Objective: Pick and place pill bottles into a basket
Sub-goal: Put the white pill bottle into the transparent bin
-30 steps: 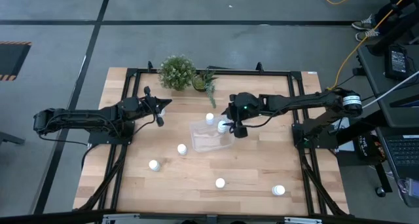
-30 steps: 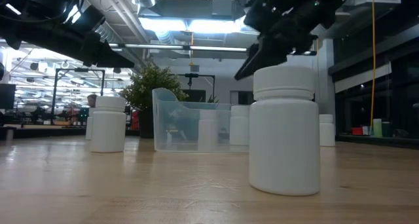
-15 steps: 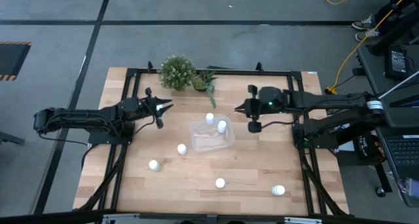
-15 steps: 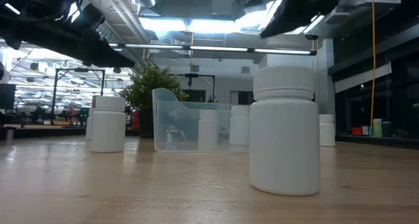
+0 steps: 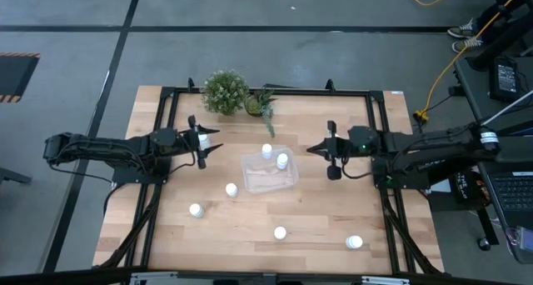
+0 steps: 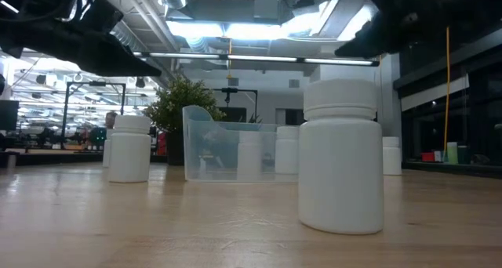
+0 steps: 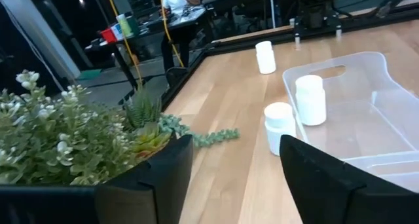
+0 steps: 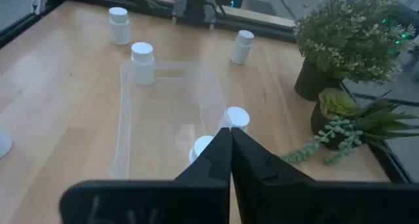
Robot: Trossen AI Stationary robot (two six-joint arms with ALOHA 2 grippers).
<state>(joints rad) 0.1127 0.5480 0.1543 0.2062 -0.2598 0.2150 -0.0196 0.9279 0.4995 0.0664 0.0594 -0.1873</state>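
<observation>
The clear basket [image 5: 269,173] sits near the middle of the wooden surface [image 5: 325,210], with one pill bottle [image 5: 282,160] standing in its corner nearest the right arm. Another bottle [image 5: 266,151] stands just outside the basket's far edge, toward the potted plant [image 5: 225,92]. Four more bottles are scattered on the near half of the surface. The right pincer [image 5: 331,149] hovers beside the basket, empty, fingers pressed together. The left pincer [image 5: 202,142] hangs over the surface's left side, fingers spread wide, empty.
</observation>
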